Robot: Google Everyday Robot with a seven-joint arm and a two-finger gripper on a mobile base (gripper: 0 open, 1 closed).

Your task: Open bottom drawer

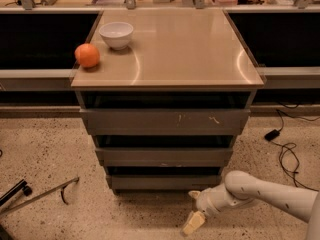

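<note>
The bottom drawer (165,182) is the lowest and narrowest of three dark grey fronts in the cabinet, flat and without a handle. It sits under the middle drawer (164,156), with a dark gap between them. My gripper (193,209) hangs low in front of the cabinet's lower right, just below and in front of the bottom drawer's right half. Its fingers are spread, one fingertip (193,194) close to the drawer's lower edge and the other (192,224) nearer the floor. It holds nothing. My white arm (270,194) comes in from the right.
An orange (87,55) and a white bowl (116,35) stand on the cabinet top (185,54). The top drawer (165,120) has pale scratches. Black cables (290,154) lie on the floor at the right. A metal rod (40,195) lies at the lower left.
</note>
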